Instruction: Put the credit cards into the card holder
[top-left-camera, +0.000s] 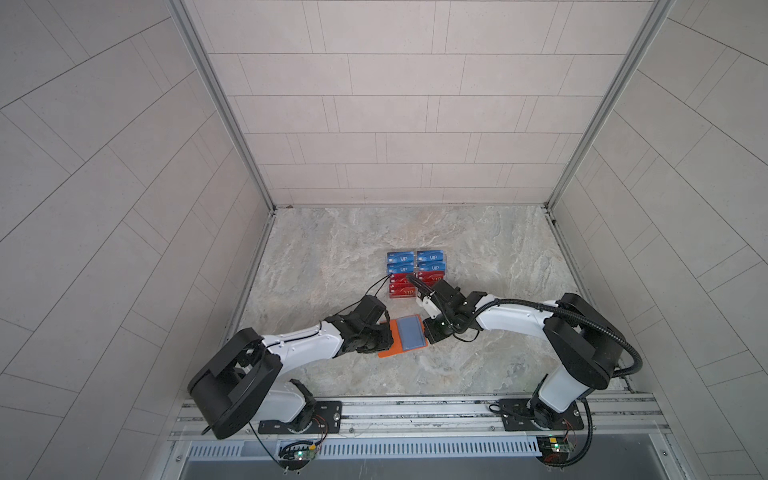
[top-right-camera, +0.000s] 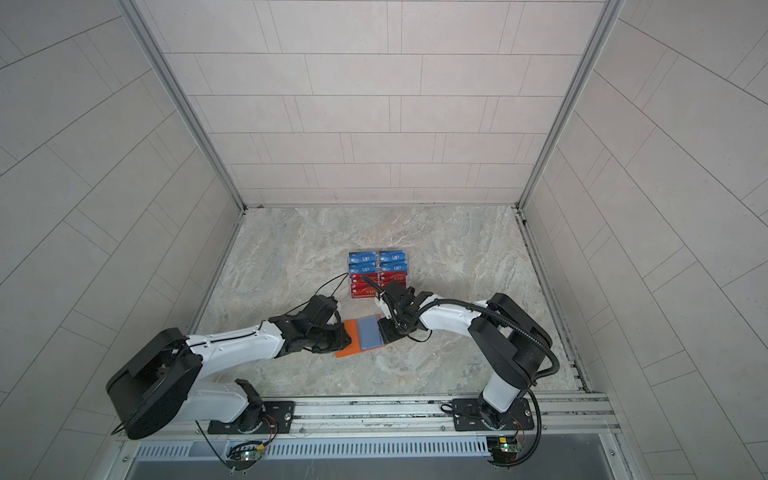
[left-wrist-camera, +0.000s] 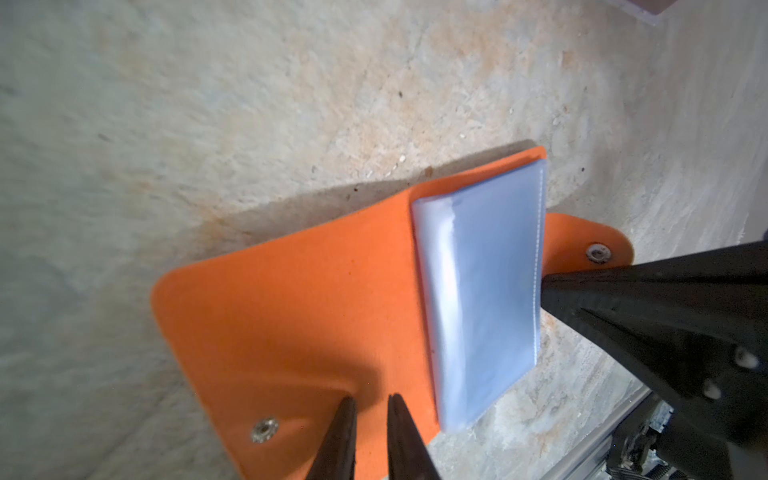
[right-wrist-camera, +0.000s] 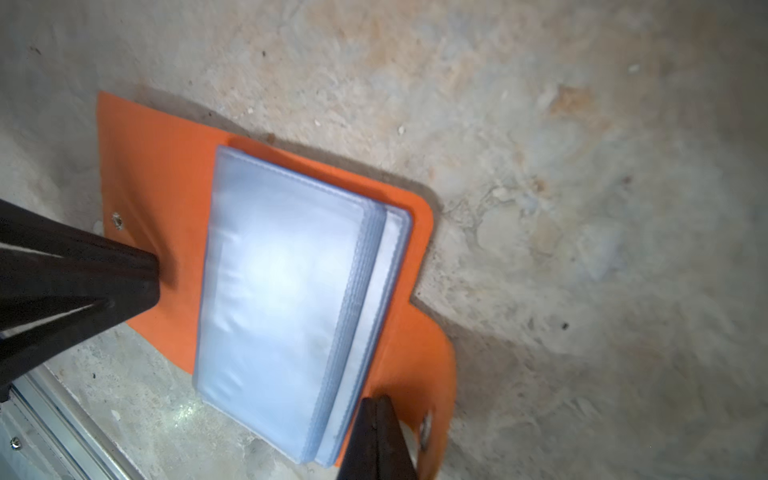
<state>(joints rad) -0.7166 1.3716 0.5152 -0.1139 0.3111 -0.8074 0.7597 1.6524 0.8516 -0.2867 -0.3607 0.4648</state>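
The orange card holder (top-left-camera: 388, 353) (top-right-camera: 347, 352) lies open on the stone table in both top views, its stack of clear sleeves (left-wrist-camera: 478, 291) (right-wrist-camera: 282, 299) facing up with no card showing in it. My left gripper (left-wrist-camera: 372, 399) rests on the bare orange cover (left-wrist-camera: 291, 311), its tips a little apart with nothing between them. My right gripper (right-wrist-camera: 376, 401) is shut, its tips pressed on the orange tab side (right-wrist-camera: 419, 357) by the sleeves' edge. The credit cards, blue (top-left-camera: 400, 257) and red (top-left-camera: 402, 291), stand in a clear rack behind the holder.
The clear tiered rack (top-right-camera: 380, 272) sits just behind both wrists. A thin black cable (top-left-camera: 374, 286) loops from the left wrist toward the rack. Walls enclose three sides, and an aluminium rail (top-left-camera: 415, 409) runs along the front edge.
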